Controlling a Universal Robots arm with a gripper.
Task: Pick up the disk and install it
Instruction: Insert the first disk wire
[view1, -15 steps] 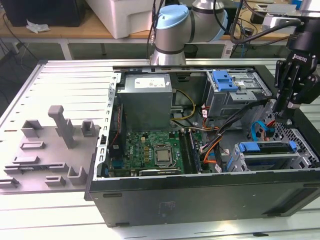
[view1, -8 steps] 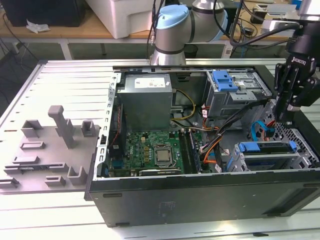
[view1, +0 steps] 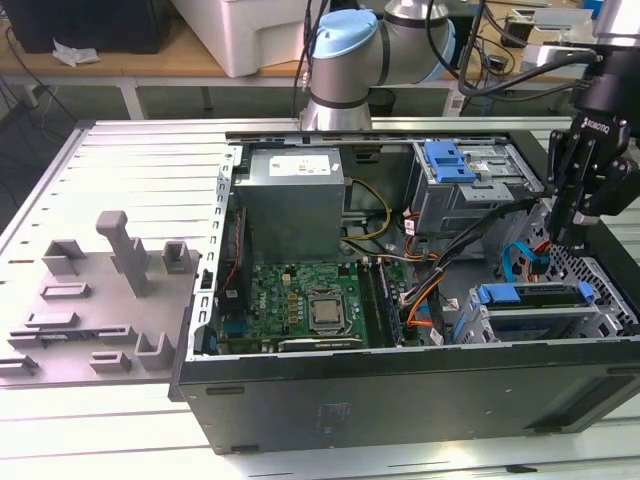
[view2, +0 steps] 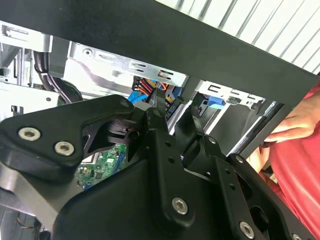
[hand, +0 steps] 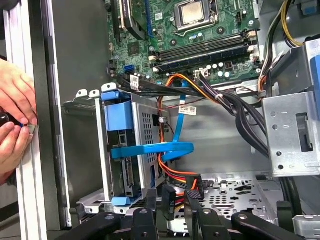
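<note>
starting big: case (view1: 400, 400) lies open on its side. the cage (view1: 560, 320) is in its corner at the exterior view's right, near side. disk (view1: 530, 296) is slotted in that cage, not in the tool, with its blue rail (hand: 117, 106) facing out. looks seated to me, but can't tell if it's latched.

gripper (view1: 568, 238) hangs just above the cage. jaws are part open with a narrow gap; can't tell if anything is clamped. a black plug (hand: 168, 196) on orange/red leads lies in line with the gap; can't tell if it touches.

blue cable (hand: 150, 150) loops across the cage face, right by the rail.

my read on doing this step well:
- any push goes on the rail, square to the slot, not on the drive label or the cable
- keep the tips clear of the leads, they look easy to snag
- go slow: a person's hands (hand: 17, 105) are just past the case edge beside the cage
</note>
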